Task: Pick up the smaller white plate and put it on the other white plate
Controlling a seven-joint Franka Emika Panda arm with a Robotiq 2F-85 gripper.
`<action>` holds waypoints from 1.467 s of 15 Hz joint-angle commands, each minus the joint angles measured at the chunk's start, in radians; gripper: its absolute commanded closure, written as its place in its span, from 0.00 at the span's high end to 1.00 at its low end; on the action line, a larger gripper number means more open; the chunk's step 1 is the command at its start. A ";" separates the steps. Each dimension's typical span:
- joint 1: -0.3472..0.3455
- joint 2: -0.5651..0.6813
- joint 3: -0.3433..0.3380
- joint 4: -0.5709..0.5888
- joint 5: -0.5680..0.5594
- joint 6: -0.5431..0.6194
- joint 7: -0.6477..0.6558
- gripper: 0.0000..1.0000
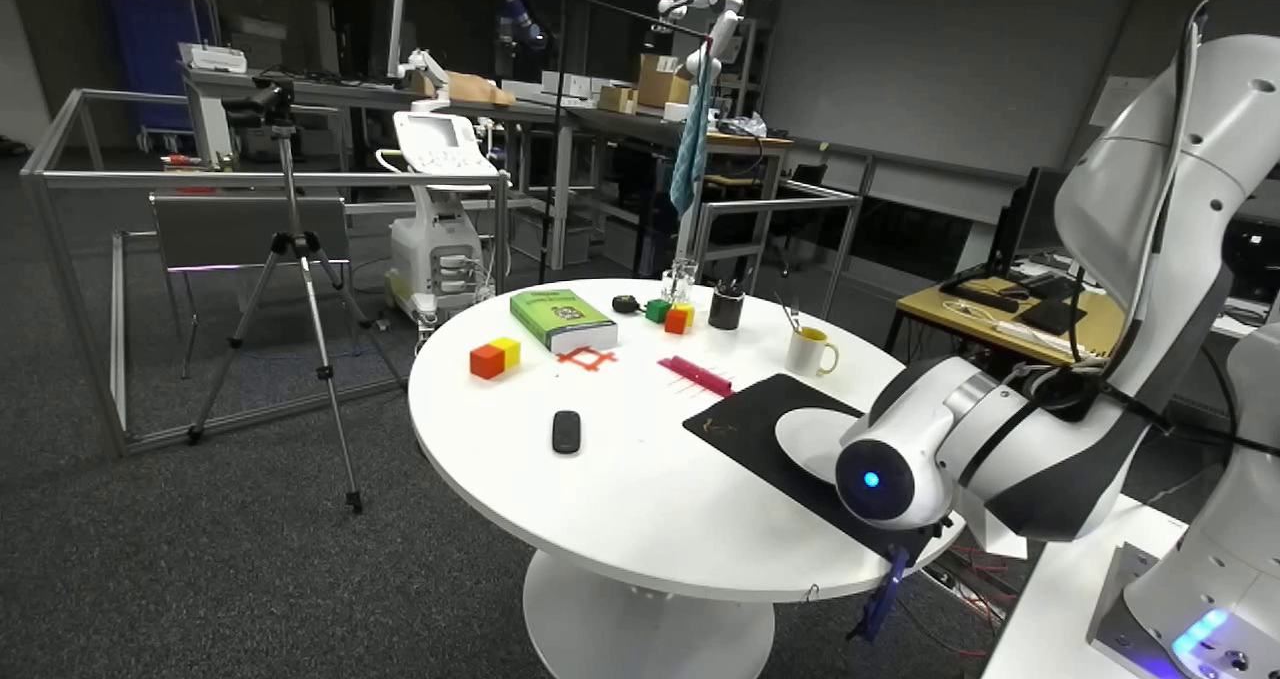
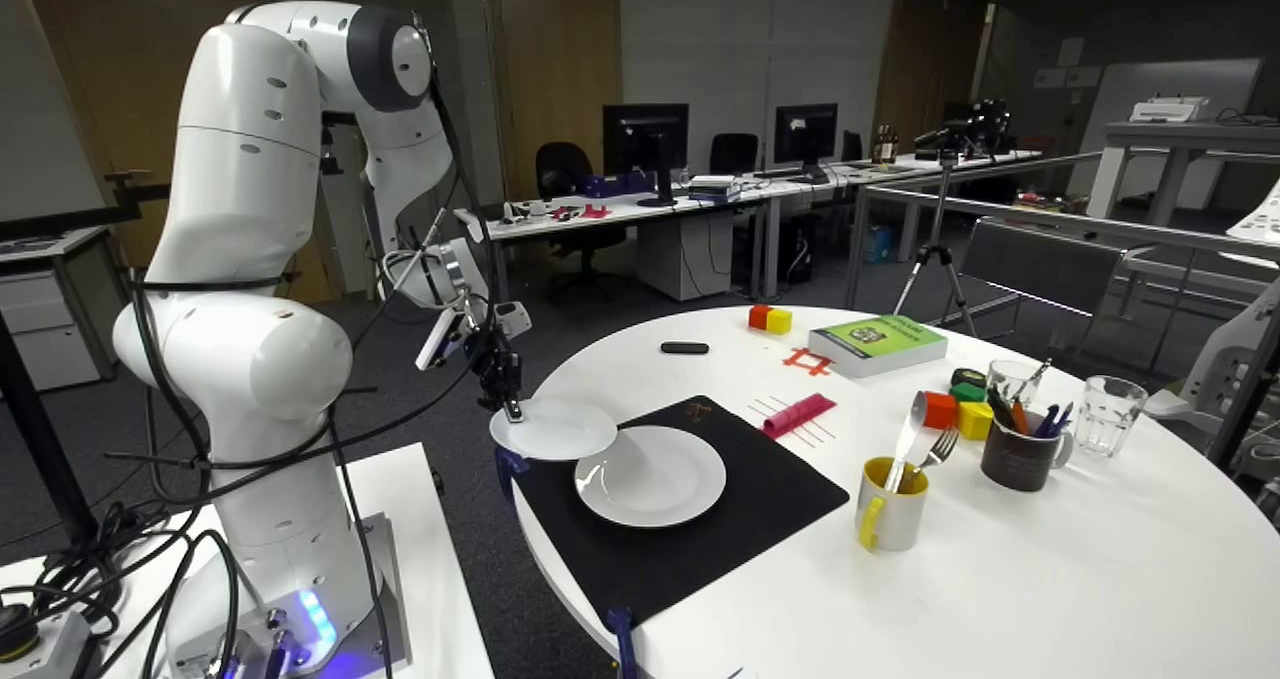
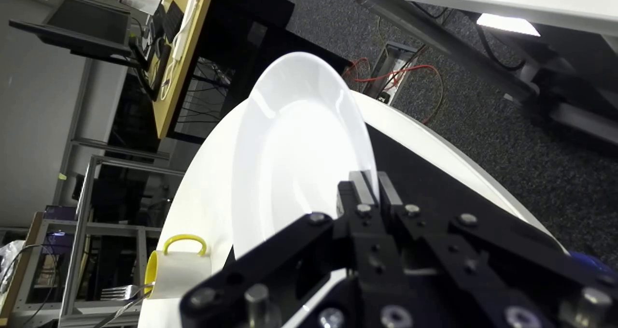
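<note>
Smaller white plate (image 2: 555, 432) is up in the gripper (image 3: 372, 189), pinched by the rim. Jaws narrow, pressed onto that rim; wrist view confirms it, plate reaching out past the tips. In an exterior view the plate hangs by the edge of the table (image 2: 1080, 579), overlapping 1 corner of the black mat (image 2: 765, 494) in view, just beside the other white plate (image 2: 650, 476). The 2 plates overlap slightly from that angle; whether they touch, cannot tell. Other white plate lies on the mat. In an exterior view the arm (image 1: 1060, 449) hides most of the gripper. Blue clamps (image 2: 624, 641), 2 of them, sit at the table edge by the mat. Just beside the mat, a white mug (image 2: 900, 514) with yellow handle holds a fork (image 2: 943, 446) and 1 more utensil (image 2: 905, 439). Dark mug (image 2: 1015, 461) next along holds pens (image 2: 1048, 422); 2 glasses (image 2: 1108, 417) stand near it. Red cube (image 2: 938, 409), yellow cube (image 2: 976, 421) and green cube (image 2: 967, 392) cluster beside the dark mug. Green book (image 2: 880, 341) lies flat farther off, 2 more cubes (image 2: 759, 317) near it, side by side. Pink roll (image 2: 798, 415) lies between mat and book; black handheld device (image 2: 685, 347) lies well apart from the plates.
</note>
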 commanded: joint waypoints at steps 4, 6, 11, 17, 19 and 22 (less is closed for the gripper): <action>-0.023 0.003 0.023 0.003 -0.005 -0.007 0.004 0.01; -0.035 -0.021 0.011 -0.018 -0.027 0.006 0.026 0.01; -0.085 -0.041 0.002 -0.039 -0.120 0.075 0.059 0.01; -0.164 -0.041 0.004 -0.054 -0.263 0.163 0.137 0.01; -0.184 -0.042 0.005 -0.057 -0.301 0.181 0.142 0.01; -0.211 -0.037 0.004 -0.055 -0.346 0.206 0.137 0.01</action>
